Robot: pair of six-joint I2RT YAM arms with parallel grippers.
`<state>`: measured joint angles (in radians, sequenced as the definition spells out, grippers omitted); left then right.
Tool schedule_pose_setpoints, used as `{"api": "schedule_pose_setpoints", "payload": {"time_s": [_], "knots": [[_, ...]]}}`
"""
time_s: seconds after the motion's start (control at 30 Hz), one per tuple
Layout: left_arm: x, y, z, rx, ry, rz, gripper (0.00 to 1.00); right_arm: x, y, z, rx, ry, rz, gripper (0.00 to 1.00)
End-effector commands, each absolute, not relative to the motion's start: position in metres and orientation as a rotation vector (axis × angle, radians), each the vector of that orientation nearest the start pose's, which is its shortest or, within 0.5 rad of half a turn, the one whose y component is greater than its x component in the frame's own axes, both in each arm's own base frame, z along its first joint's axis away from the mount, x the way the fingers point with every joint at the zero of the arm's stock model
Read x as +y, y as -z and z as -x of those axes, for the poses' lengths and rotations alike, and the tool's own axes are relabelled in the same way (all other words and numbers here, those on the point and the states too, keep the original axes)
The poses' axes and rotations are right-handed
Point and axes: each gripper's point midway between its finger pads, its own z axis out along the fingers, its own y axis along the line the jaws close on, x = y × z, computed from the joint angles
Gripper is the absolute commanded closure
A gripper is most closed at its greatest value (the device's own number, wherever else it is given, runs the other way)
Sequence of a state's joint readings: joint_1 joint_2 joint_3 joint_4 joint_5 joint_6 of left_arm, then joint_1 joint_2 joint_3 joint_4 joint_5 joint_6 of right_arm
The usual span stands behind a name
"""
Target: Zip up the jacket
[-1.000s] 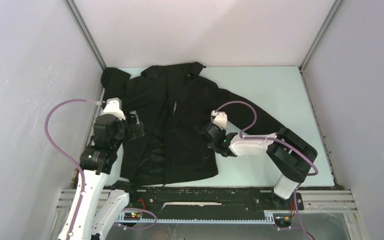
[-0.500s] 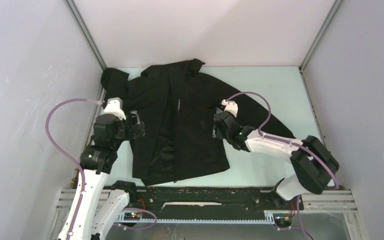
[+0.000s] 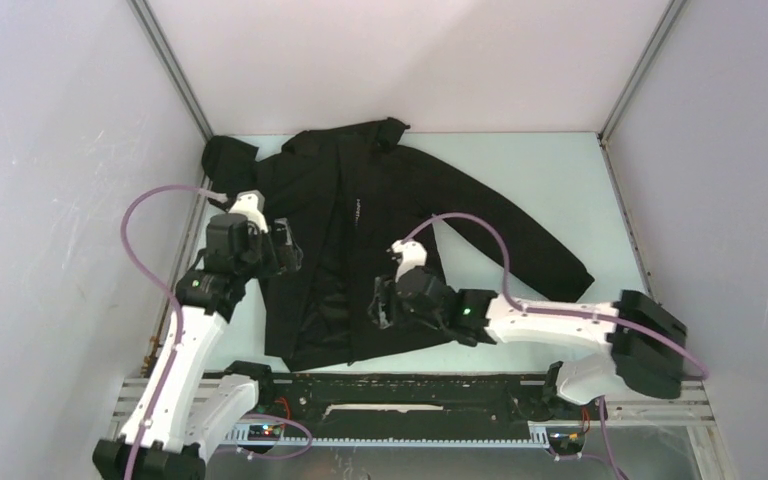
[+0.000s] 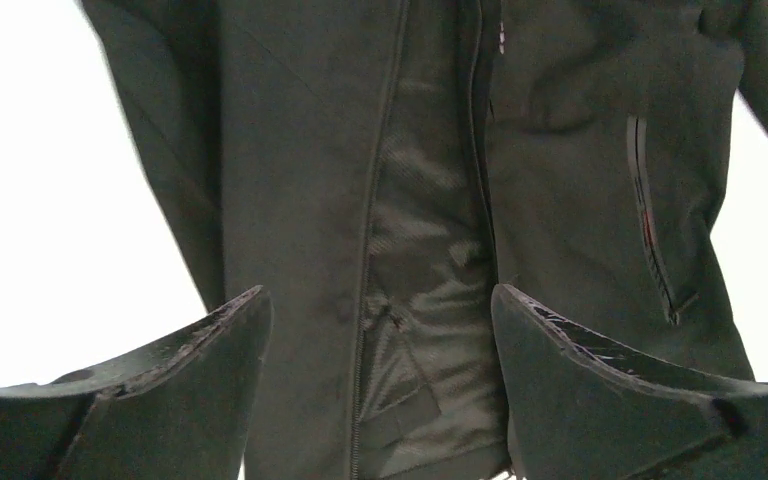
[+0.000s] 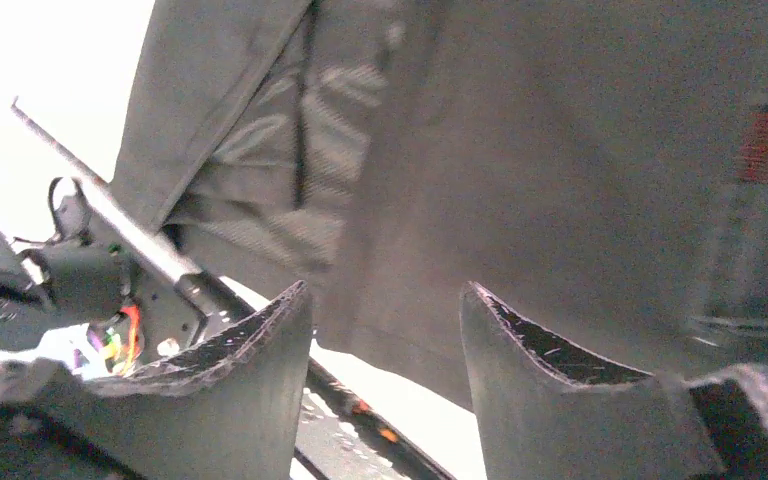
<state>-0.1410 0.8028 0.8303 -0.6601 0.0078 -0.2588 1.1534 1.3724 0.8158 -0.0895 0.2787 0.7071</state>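
The black jacket (image 3: 390,200) lies flat on the pale table, collar at the far side and hem toward me. Its front is open, and shiny lining (image 4: 430,250) shows between the two zipper edges (image 4: 370,200). My left gripper (image 3: 288,245) hovers over the jacket's left panel. In the left wrist view it (image 4: 378,300) is open above the lower zipper gap, with nothing between the fingers. My right gripper (image 3: 380,303) hangs over the right panel near the hem. In the right wrist view it (image 5: 385,300) is open and empty, with the jacket (image 5: 560,150) just beyond it.
A black rail (image 3: 410,385) runs along the near table edge, just below the hem. Grey walls close in on the left, right and back. Bare table (image 3: 580,180) lies right of the sleeve. Purple cables (image 3: 470,225) loop above each arm.
My right gripper opened, let go of the right panel after dragging it rightward, then swung back toward the hem. My left arm moved in over the left panel, jaws narrowing slightly.
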Motion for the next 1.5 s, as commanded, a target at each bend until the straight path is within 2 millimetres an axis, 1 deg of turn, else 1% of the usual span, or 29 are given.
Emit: {"api": "schedule_pose_setpoints", "payload": {"time_s": [0.0, 0.03, 0.07, 0.1, 0.13, 0.17, 0.2, 0.27, 0.33, 0.47, 0.53, 0.6, 0.73, 0.87, 0.9, 0.97, 1.07, 1.1, 1.2, 1.27, 1.37, 1.4, 1.47], "knots": [[-0.077, -0.174, -0.253, 2.323, 0.42, 0.14, 0.19, 0.421, -0.122, -0.147, 2.256, -1.088, 0.386, 0.43], [-0.079, -0.167, -0.254, 2.351, 0.438, 0.165, 0.2, 0.431, -0.12, -0.145, 2.26, -1.079, 0.403, 0.44], [-0.08, -0.163, -0.254, 2.366, 0.444, 0.184, 0.22, 0.437, -0.113, -0.142, 2.281, -1.029, 0.417, 0.44], [-0.08, -0.158, -0.254, 2.379, 0.441, 0.197, 0.23, 0.438, -0.104, -0.142, 2.307, -0.947, 0.43, 0.44], [-0.078, -0.153, -0.253, 2.389, 0.426, 0.21, 0.23, 0.437, -0.096, -0.143, 2.325, -0.842, 0.436, 0.43], [-0.075, -0.15, -0.252, 2.394, 0.404, 0.225, 0.23, 0.431, -0.088, -0.144, 2.341, -0.722, 0.439, 0.42], [-0.072, -0.149, -0.251, 2.395, 0.383, 0.236, 0.23, 0.425, -0.084, -0.147, 2.345, -0.61, 0.434, 0.42], [-0.069, -0.155, -0.252, 2.37, 0.371, 0.24, 0.23, 0.416, -0.075, -0.149, 2.333, -0.429, 0.449, 0.41], [-0.067, -0.161, -0.253, 2.334, 0.359, 0.241, 0.23, 0.41, -0.072, -0.148, 2.317, -0.314, 0.467, 0.41], [-0.062, -0.164, -0.253, 2.3, 0.337, 0.247, 0.22, 0.411, -0.062, -0.146, 2.289, -0.178, 0.528, 0.41], [-0.063, -0.167, -0.253, 2.284, 0.343, 0.241, 0.22, 0.409, -0.056, -0.146, 2.285, -0.092, 0.555, 0.42], [-0.064, -0.169, -0.254, 2.273, 0.351, 0.233, 0.22, 0.409, -0.05, -0.146, 2.284, -0.055, 0.581, 0.42], [-0.066, -0.17, -0.255, 2.265, 0.363, 0.222, 0.22, 0.416, -0.037, -0.141, 2.308, -0.074, 0.613, 0.44], [-0.068, -0.169, -0.255, 2.268, 0.375, 0.213, 0.22, 0.415, -0.032, -0.144, 2.312, -0.058, 0.611, 0.51], [-0.068, -0.17, -0.255, 2.266, 0.376, 0.212, 0.22, 0.415, -0.031, -0.144, 2.315, -0.062, 0.612, 0.54], [-0.069, -0.17, -0.255, 2.261, 0.384, 0.208, 0.22, 0.419, -0.032, -0.145, 2.323, -0.087, 0.618, 0.67], [-0.071, -0.171, -0.254, 2.257, 0.396, 0.199, 0.21, 0.425, -0.044, -0.142, 2.303, -0.139, 0.626, 0.82], [-0.072, -0.171, -0.254, 2.258, 0.404, 0.194, 0.21, 0.429, -0.049, -0.141, 2.291, -0.172, 0.633, 0.87], [-0.078, -0.171, -0.254, 2.259, 0.44, 0.172, 0.2, 0.437, -0.061, -0.134, 2.278, -0.302, 0.656, 0.95], [-0.083, -0.168, -0.254, 2.268, 0.472, 0.157, 0.2, 0.44, -0.062, -0.129, 2.289, -0.418, 0.664, 1.0], [-0.094, -0.164, -0.253, 2.292, 0.523, 0.14, 0.21, 0.443, -0.06, -0.125, 2.298, -0.603, 0.67, 1.0], [-0.1, -0.161, -0.252, 2.299, 0.558, 0.144, 0.22, 0.443, -0.06, -0.123, 2.294, -0.66, 0.672, 1.0], [-0.122, -0.159, -0.251, 2.28, 0.686, 0.143, 0.24, 0.446, -0.066, -0.121, 2.263, -0.793, 0.676, 1.0]]}}
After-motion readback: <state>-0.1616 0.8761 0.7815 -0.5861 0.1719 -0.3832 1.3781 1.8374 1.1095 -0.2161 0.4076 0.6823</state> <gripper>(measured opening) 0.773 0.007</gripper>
